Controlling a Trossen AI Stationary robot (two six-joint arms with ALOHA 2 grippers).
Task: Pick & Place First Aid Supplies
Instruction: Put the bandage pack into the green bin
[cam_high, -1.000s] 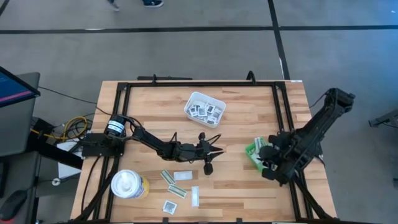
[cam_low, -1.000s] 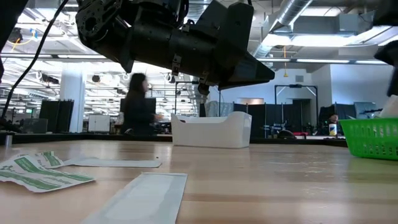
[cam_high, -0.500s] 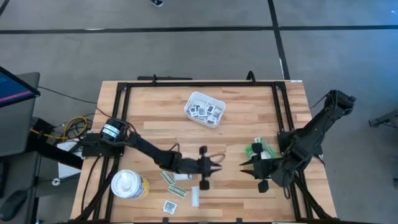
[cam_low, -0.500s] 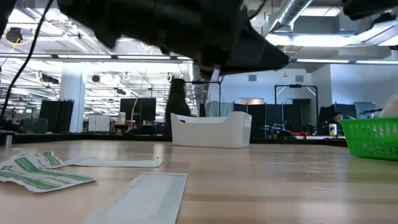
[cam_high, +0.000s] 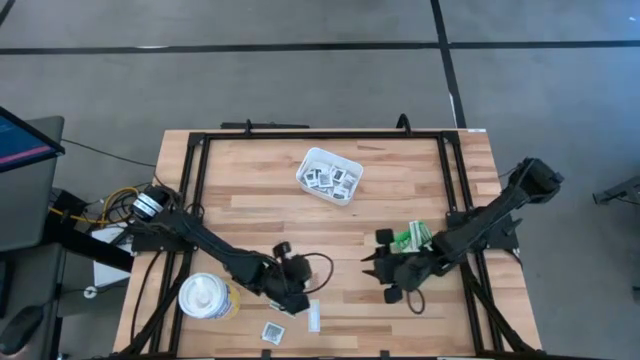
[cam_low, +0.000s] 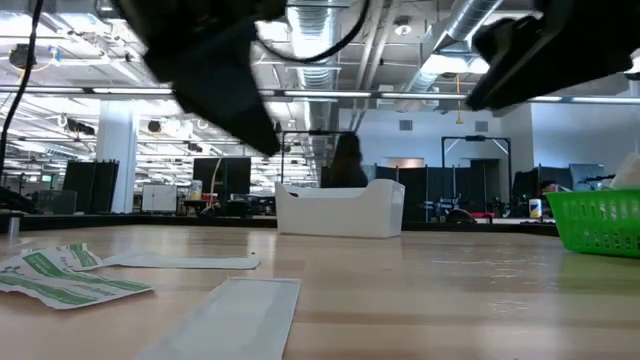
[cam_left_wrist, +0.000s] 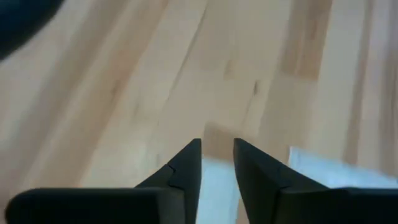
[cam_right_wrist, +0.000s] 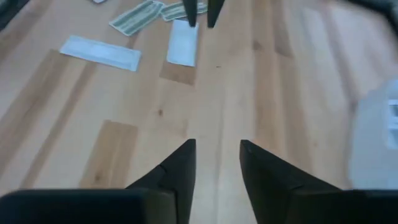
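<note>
First aid supplies lie flat on the wooden table near its front edge: a white packet (cam_high: 313, 316), a square printed one (cam_high: 272, 332), and white and green-striped strips (cam_right_wrist: 137, 17) (cam_low: 60, 275). More packets fill the white tray (cam_high: 328, 175). My left gripper (cam_high: 303, 298) hangs tilted down over the loose packets, its fingers (cam_left_wrist: 217, 155) open a little, with a white packet (cam_left_wrist: 217, 186) on the table beneath them. My right gripper (cam_high: 375, 263) is open over bare wood, left of the green bin (cam_high: 412, 240), with nothing between its fingers (cam_right_wrist: 217, 155).
A white and yellow canister (cam_high: 205, 297) stands at the near left. A black frame (cam_high: 320, 135) runs around the table's edge. Cables lie beyond the left edge. A person (cam_low: 345, 165) stands in the room behind the tray. Bare wood lies between the two grippers.
My left gripper has swung from the table's middle toward the near edge and tipped downward, ending over the loose packets. My right gripper has left the green bin and travelled toward the table's left. The packets, tray and bin have stayed in place.
</note>
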